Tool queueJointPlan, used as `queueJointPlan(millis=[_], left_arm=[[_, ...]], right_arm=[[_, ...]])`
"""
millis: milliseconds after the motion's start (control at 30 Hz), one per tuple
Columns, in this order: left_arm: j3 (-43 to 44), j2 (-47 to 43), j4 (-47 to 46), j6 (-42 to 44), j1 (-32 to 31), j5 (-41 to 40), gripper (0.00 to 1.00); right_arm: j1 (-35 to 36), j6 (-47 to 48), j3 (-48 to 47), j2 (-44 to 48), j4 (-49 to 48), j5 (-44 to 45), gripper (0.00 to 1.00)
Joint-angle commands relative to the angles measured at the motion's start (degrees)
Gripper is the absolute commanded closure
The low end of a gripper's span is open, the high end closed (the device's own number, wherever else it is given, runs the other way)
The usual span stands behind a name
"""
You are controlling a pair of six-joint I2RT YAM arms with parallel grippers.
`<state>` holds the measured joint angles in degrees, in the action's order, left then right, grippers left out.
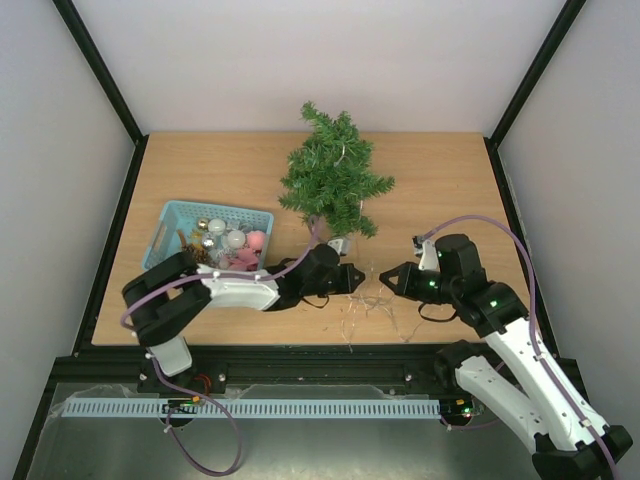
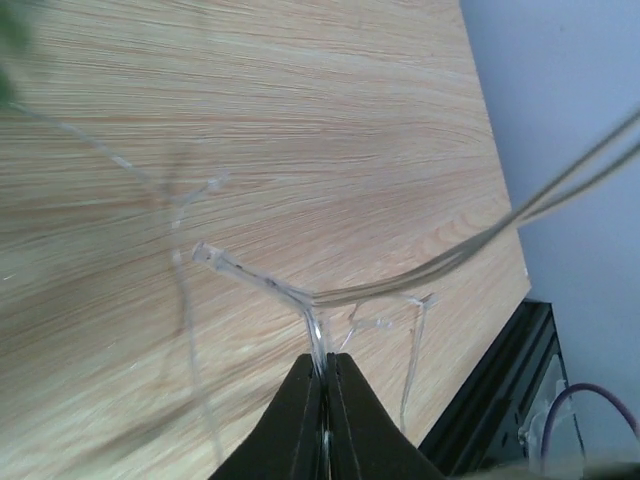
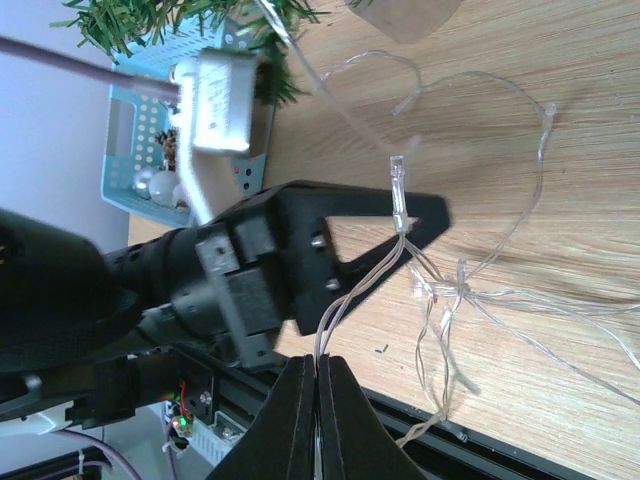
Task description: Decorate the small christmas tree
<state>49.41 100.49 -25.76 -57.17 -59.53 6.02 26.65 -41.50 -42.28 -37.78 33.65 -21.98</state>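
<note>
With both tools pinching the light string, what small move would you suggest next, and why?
Probably raise both ends toward the small christmas tree: left tool and right tool each pinch the light string, whose loops lie on the table.

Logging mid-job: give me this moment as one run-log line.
left gripper: shut on light string | right gripper: shut on light string | light string: loose loops on table | small christmas tree: behind grippers

Pale walls (image 1: 300,60) — light wood table (image 1: 450,190), black frame (image 1: 110,85).
</note>
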Motion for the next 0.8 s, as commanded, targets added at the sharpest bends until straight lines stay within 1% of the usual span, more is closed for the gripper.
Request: queueJointPlan(millis=[0, 100, 300, 500, 533, 600, 633, 700, 733, 767], left_arm=[[-3.7, -9.9, 7.5, 1.1, 0.5, -5.0, 0.98], [-6.1, -16.3, 12.4, 1.8, 0.7, -7.3, 0.97], [-7.0, -28.0, 24.0, 4.1, 1.5, -11.9, 0.98], [-7.1, -39.6, 35.6, 5.4, 4.9, -13.8, 0.98], [-7.1, -42.1, 36.9, 5.1, 6.0, -13.1, 0.98], [-7.5, -45.4, 38.6, 5.1, 8.6, -10.7, 0.98], [-7.3, -46.8, 39.8, 5.6, 10.2, -9.8, 0.98], [-6.2, -48.6, 42.7, 7.2, 12.8, -8.8, 0.98], [-5.5, -49.2, 43.9, 8.4, 14.0, -8.3, 0.98], [-4.9, -49.8, 44.8, 9.1, 15.2, -8.0, 0.98]], right_arm=[[0.2, 0.7, -1.5, -0.5, 2.2, 1.2, 0.99], [0.2, 0.7, -1.4, -1.2, 1.9, 1.9, 0.99], [0.2, 1.4, -1.9, -4.0, 0.7, 3.2, 0.99], [0.2, 2.5, -3.1, -8.6, -2.2, 3.9, 0.98], [0.2, 2.5, -3.1, -9.5, -3.3, 3.4, 0.92], [0.2, 2.7, -2.8, -11.0, -5.6, 2.0, 0.66], [0.2, 3.0, -2.8, -11.7, -6.4, 1.8, 0.59], [0.3, 3.9, -2.7, -12.9, -7.7, 2.5, 0.47], [0.2, 4.1, -2.4, -13.5, -8.2, 2.8, 0.45], [0.2, 4.1, -1.8, -14.1, -8.9, 2.5, 0.45]])
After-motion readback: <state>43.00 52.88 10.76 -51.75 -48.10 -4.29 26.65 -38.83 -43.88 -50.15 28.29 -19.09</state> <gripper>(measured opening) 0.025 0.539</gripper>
